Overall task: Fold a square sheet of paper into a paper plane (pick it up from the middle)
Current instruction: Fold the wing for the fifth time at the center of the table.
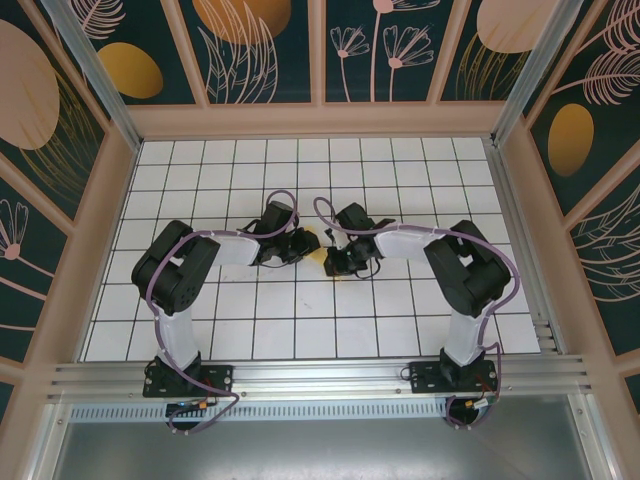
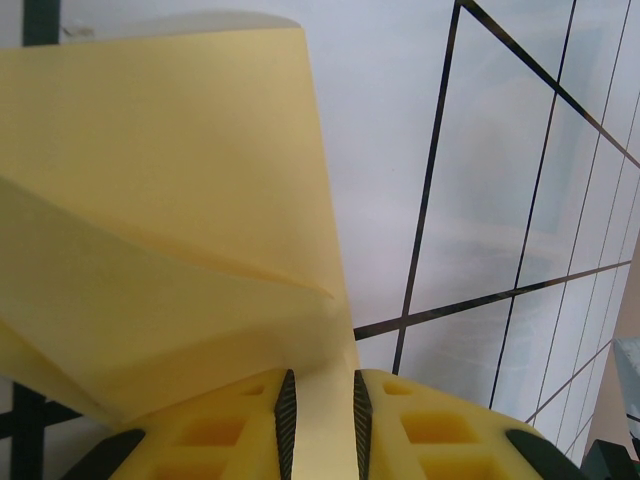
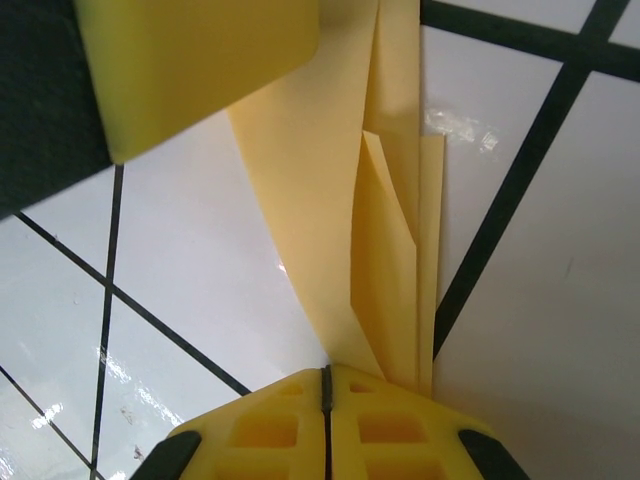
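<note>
Yellow fingers point(image 2: 200, 440) of the L gripper point(image 2: 323, 425) sit at the bottom of the L wrist view. Its black pads point(image 2: 285, 420) stand a narrow gap apart, and the folded yellow paper point(image 2: 170, 230) shows through this gap. So the L gripper is part open over the paper, not fully closed. From the pads the paper goes up and to the left as a wide flap w/ one diagonal crease. It lies on the white grid table point(image 2: 500, 200).

R gripper point(image 3: 325, 385), R wrist view: both fingers are pressed together, no gap btw them. The lower end of the paper comes down to the fingertips at the seam and just right of it, so it looks pinched there by a thin edge. Here the paper is narrow, several layers w/ long creases. It runs up to a yellow finger point(image 3: 190, 70) of the other gripper in the top left corner.

Top view: both grippers meet tip to tip approx at the table centre, w/ a small yellow bit of the paper btw them. L arm point(image 1: 175, 280) and R arm point(image 1: 465, 270) bend inward from their bases at the near edge. Dark teal wall panels point(image 1: 260, 50) w/ plant drawings stand around the table.
</note>
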You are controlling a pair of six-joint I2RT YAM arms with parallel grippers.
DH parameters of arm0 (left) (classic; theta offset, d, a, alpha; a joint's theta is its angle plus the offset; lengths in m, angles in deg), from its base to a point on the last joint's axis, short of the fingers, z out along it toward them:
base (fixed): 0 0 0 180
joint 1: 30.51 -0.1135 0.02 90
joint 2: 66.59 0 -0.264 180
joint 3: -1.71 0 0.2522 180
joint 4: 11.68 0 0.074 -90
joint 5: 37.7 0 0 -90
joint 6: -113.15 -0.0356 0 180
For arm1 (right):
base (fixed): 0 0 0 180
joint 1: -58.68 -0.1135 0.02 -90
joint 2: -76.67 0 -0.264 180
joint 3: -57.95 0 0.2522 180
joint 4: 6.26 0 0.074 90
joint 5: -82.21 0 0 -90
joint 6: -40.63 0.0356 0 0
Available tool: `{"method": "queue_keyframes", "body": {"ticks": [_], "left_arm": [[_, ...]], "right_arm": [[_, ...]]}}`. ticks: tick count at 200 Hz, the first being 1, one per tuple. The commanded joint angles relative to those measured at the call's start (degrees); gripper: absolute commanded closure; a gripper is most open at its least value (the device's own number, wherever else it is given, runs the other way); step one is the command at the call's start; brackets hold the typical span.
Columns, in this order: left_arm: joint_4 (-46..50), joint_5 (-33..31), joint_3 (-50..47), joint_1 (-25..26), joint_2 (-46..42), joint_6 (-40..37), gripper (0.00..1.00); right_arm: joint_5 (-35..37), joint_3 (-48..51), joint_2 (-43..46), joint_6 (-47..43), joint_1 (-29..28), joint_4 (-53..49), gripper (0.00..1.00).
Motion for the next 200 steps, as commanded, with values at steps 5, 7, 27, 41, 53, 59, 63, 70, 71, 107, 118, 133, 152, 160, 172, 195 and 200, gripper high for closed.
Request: {"method": "queue_keyframes", "body": {"ticks": [5,7,27,41,53,59,63,70,71,107,118,133,152,160,172,195,200], "left_arm": [[4.48,-8.07,-1.29,-0.36,6.01,-2.75,0.74],[4.47,-8.07,-1.34,-0.35,6.00,-2.75,0.74],[4.58,-8.22,-1.36,-0.35,6.04,-2.78,0.73],[4.56,-8.33,-1.41,-0.35,6.01,-2.78,0.74],[4.64,-8.42,-1.47,-0.38,6.04,-2.77,0.73],[4.64,-8.42,-1.45,-0.35,6.05,-2.77,0.74],[4.64,-8.50,-1.43,-0.42,6.03,-2.85,0.74],[4.65,-8.48,-1.42,-0.37,6.05,-2.85,0.74],[4.65,-8.49,-1.43,-0.40,6.06,-2.86,0.73],[4.80,-8.46,-1.45,-0.42,5.98,-2.86,0.74],[4.73,-8.60,-1.36,-0.38,5.96,-2.83,0.74],[4.82,-8.59,-1.44,-0.38,5.93,-2.87,0.74],[4.73,-8.57,-1.53,-0.39,5.89,-2.92,0.74],[4.78,-8.59,-1.53,-0.40,5.84,-2.97,0.74],[4.70,-8.51,-1.43,-0.43,5.91,-2.99,0.74],[4.48,-8.24,-1.27,-0.35,5.97,-2.98,0.74],[4.41,-8.24,-1.25,-0.37,5.90,-2.99,0.74]], "right_arm": [[3.57,3.07,0.93,-0.79,1.01,-5.98,0.93],[3.70,3.14,0.95,-0.80,1.02,-6.07,0.93],[4.03,3.49,1.49,-0.78,1.24,-6.61,0.94],[3.94,3.87,1.73,-0.89,1.20,-6.88,0.94],[3.89,4.19,1.92,-0.89,1.20,-7.32,0.94],[3.85,4.40,2.04,-0.75,1.20,-7.49,0.94],[3.78,4.64,2.19,-0.80,1.20,-7.54,0.94],[3.62,4.92,2.32,-0.80,1.19,-7.63,0.94],[3.61,4.99,2.37,-0.80,1.19,-7.66,0.94],[3.60,7.00,3.19,0.16,1.39,-7.60,0.94],[3.34,7.79,3.51,0.49,1.63,-7.30,0.94],[2.33,9.85,4.47,1.42,2.18,-5.66,0.94],[-0.43,13.76,6.58,2.95,3.66,-2.26,0.94],[-2.20,15.26,7.73,3.44,4.40,-0.64,0.94],[-4.82,17.15,9.58,4.07,5.61,1.42,0.94],[-8.23,17.28,13.37,4.13,6.20,3.27,0.93],[-8.79,16.79,14.47,3.97,6.16,3.52,0.93]]}}
